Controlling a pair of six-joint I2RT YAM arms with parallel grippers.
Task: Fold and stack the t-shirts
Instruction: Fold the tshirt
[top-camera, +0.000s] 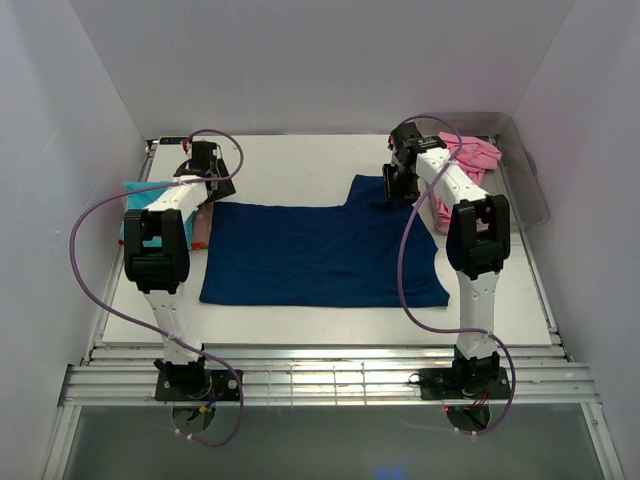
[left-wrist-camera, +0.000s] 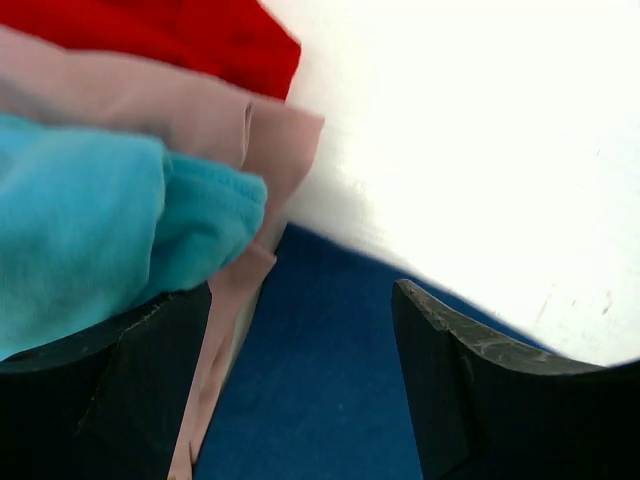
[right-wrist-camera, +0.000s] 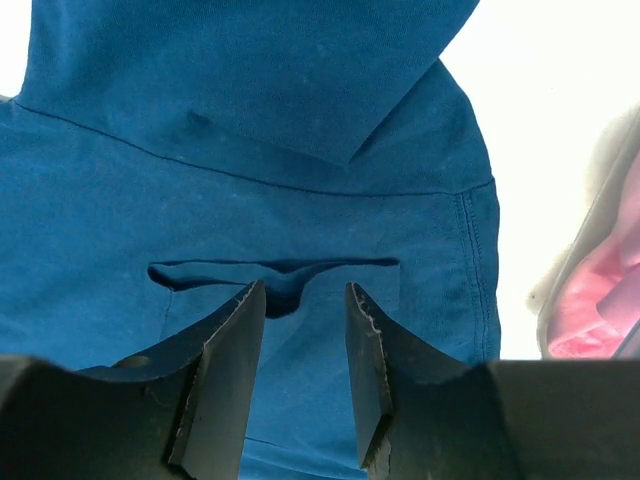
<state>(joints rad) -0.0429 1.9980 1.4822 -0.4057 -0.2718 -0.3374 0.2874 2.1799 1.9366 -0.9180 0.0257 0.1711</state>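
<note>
The flat navy blue cloth t-shirt (top-camera: 320, 250) lies mid-tabletop (top-camera: 300, 165), its 10 o'clock corner below the wide-apart left end effector (left-wrist-camera: 300, 290), its 1 o'clock sleeve below the narrowly parted right end effector (right-wrist-camera: 305, 290).

Matt cloth navy t-shirt (top-camera: 320, 255), smooth white table (top-camera: 300, 160), clear glossy plastic tub (top-camera: 533, 195)

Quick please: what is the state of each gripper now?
Left gripper: open, holding nothing.
Right gripper: open over the navy t-shirt, holding nothing.
</note>
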